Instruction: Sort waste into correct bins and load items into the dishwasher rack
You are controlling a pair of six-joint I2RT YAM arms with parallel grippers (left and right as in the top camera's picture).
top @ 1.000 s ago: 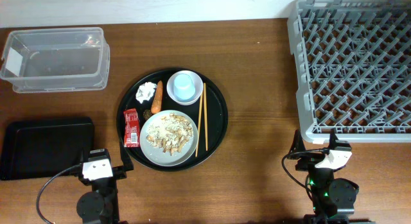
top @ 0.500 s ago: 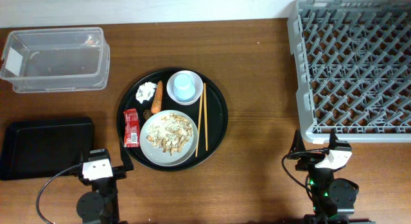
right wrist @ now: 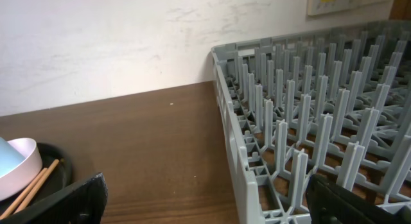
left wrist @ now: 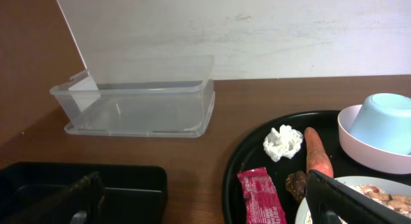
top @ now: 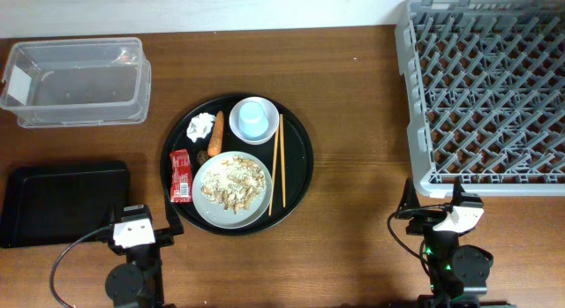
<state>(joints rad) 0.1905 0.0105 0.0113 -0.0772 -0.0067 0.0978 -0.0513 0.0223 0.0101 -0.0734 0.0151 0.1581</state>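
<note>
A round black tray (top: 300,158) holds a white plate (top: 205,200) of beige rice scraps (top: 233,183), an orange carrot piece (top: 217,133), a red wrapper (top: 180,175), a crumpled white tissue (top: 202,124), a whitish bowl (top: 239,130) with a light-blue cup (top: 254,116) in it, and wooden chopsticks (top: 277,162). The clear box (top: 78,81) is at the far left, the flat black tray (top: 62,202) below it. The grey rack (top: 485,92) is at the right. My left gripper (top: 137,227) is open near the front edge, left of the round tray. My right gripper (top: 444,218) is open just in front of the rack.
The left wrist view shows the wrapper (left wrist: 260,195), tissue (left wrist: 282,142), carrot (left wrist: 317,153) and cup (left wrist: 387,122) ahead to the right, the clear box (left wrist: 138,108) beyond. The right wrist view shows the rack's corner (right wrist: 234,131) close ahead. A white wall borders the table's back.
</note>
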